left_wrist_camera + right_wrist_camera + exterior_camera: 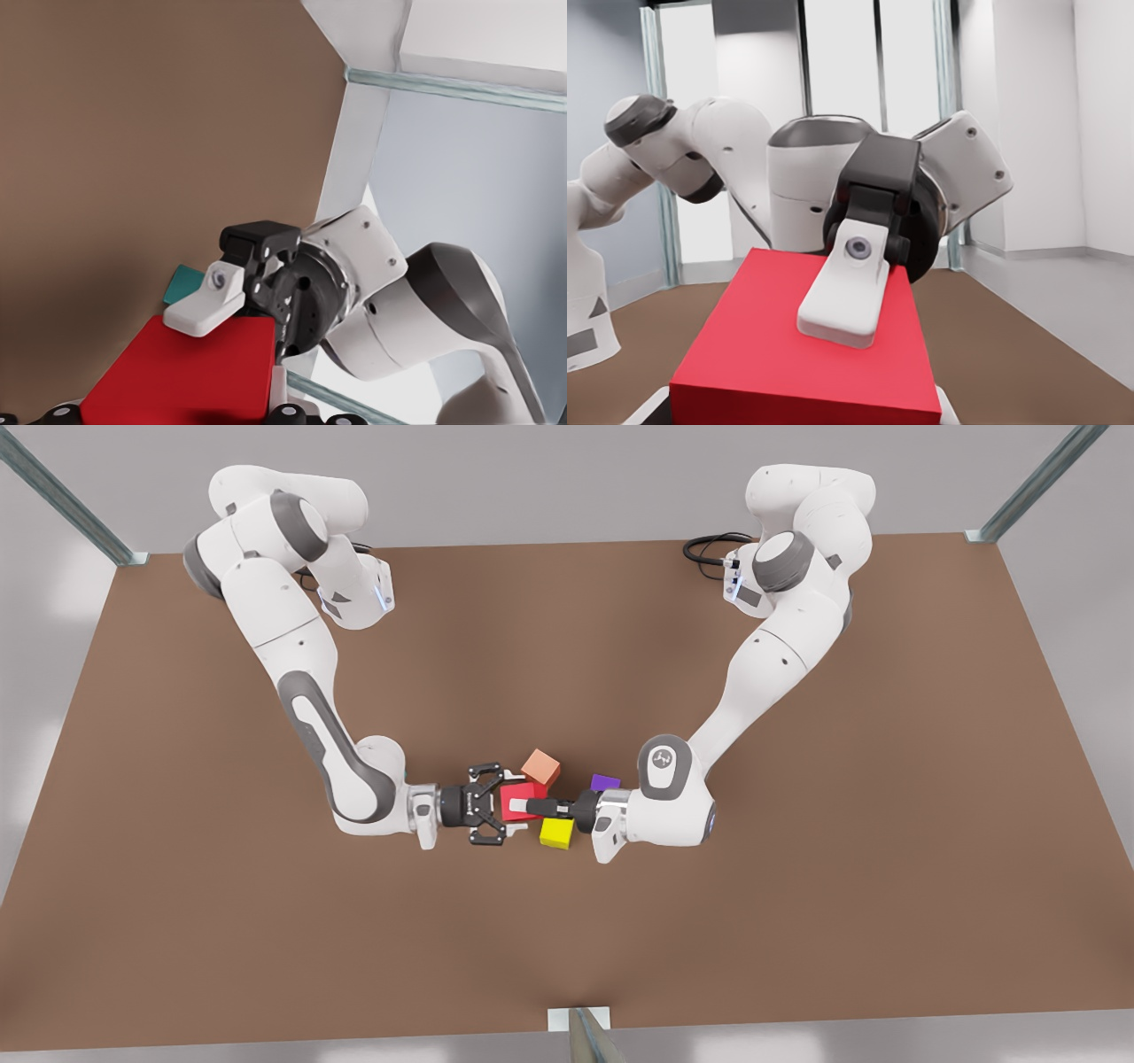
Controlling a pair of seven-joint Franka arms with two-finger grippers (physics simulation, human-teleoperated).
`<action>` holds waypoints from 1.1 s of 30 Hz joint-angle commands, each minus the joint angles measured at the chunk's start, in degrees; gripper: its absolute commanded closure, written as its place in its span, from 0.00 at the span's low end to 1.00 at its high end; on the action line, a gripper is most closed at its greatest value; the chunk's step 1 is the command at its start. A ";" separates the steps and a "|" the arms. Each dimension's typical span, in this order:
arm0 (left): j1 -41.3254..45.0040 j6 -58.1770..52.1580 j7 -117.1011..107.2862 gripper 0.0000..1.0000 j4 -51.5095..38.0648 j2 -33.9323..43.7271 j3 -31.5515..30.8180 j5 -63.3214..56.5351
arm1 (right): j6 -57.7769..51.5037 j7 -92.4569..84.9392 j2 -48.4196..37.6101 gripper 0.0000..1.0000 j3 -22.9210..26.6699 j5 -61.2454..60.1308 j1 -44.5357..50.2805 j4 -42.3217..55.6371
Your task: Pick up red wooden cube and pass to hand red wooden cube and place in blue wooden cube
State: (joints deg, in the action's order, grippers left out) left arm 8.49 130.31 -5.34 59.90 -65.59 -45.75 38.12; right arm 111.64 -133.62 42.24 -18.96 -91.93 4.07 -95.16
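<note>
Handover in mid-air above the bench (pixel 797 886): the red wooden cube (pixel 518 793) is clamped by both the left end effector (pixel 507 802) and the right end effector (pixel 524 806), on different pairs of faces. The cube is probably light and rigid, with flat matte faces that suit a parallel grip. The blue wooden cube (pixel 184 283) lies below.

A broad brown table (pixel 797 921) spans most of the front view, its surface plain and matte. Near the centre of the frame three small cubes sit on it close together. A salmon-orange cube (pixel 540 767) is uppermost, turned at an angle to the table's edges. A purple cube (pixel 605 782) lies just to its right, and a yellow cube (pixel 556 833) lies below both. In the left wrist view, the blue wooden cube (pixel 186 283) rests on the same brown surface, partly hidden. A black cable (pixel 709 543) loops at the table's upper-right edge.
</note>
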 commanded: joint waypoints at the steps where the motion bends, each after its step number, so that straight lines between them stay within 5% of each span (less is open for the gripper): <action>1: 0.12 0.03 3.32 0.42 -0.05 0.11 -0.04 0.90 | 0.68 -2.26 0.03 0.00 -0.03 -0.71 0.32 0.06; 2: 0.12 0.03 3.23 0.42 -0.05 0.11 -0.04 0.90 | 0.95 -2.26 0.03 0.00 -0.03 -0.80 0.32 0.06; 5: 0.12 0.03 3.15 0.42 -0.05 0.11 -0.04 0.90 | 1.03 -2.26 0.38 0.40 -0.03 -1.06 0.50 0.50; 6: 0.12 0.03 3.15 0.42 -0.05 0.11 -0.04 0.90 | 1.03 -2.26 0.47 0.42 -0.03 -1.06 0.50 0.50; 9: 0.12 0.03 3.23 0.42 -0.05 0.11 -0.04 0.90 | 1.03 -2.26 0.65 0.42 -0.03 -1.24 0.50 0.50; 10: 0.21 0.12 3.32 0.09 -0.05 0.11 -0.04 0.90 | 1.03 -2.26 0.56 0.42 -0.03 -1.24 0.50 0.50; 11: 0.12 0.12 3.32 0.00 -0.05 0.02 -0.04 0.90 | 1.03 -2.26 0.56 0.42 -0.03 -1.24 0.41 0.50; 21: -3.74 -1.37 3.67 0.00 1.18 0.90 -0.04 0.02 | 0.95 -2.26 0.47 0.42 -0.03 -1.24 0.41 0.42; 26: -12.88 -17.27 3.24 0.00 1.18 2.39 -0.13 -3.75 | 0.33 -2.44 -0.14 0.42 0.85 2.27 -1.96 0.42; 30: -36.78 -56.99 2.18 0.00 -0.23 6.17 -0.74 -25.63 | 0.60 15.12 -7.43 0.42 7.44 36.89 -6.10 0.15; 33: -44.61 -64.56 1.56 0.00 -0.14 15.31 -2.94 -42.33 | 2.96 39.47 -11.22 0.42 8.76 66.69 -5.83 0.42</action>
State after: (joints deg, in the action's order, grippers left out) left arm -34.56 88.70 -3.05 59.81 -52.00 -48.26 8.80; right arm 112.80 -127.28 31.80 -10.54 -46.79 -1.78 -94.78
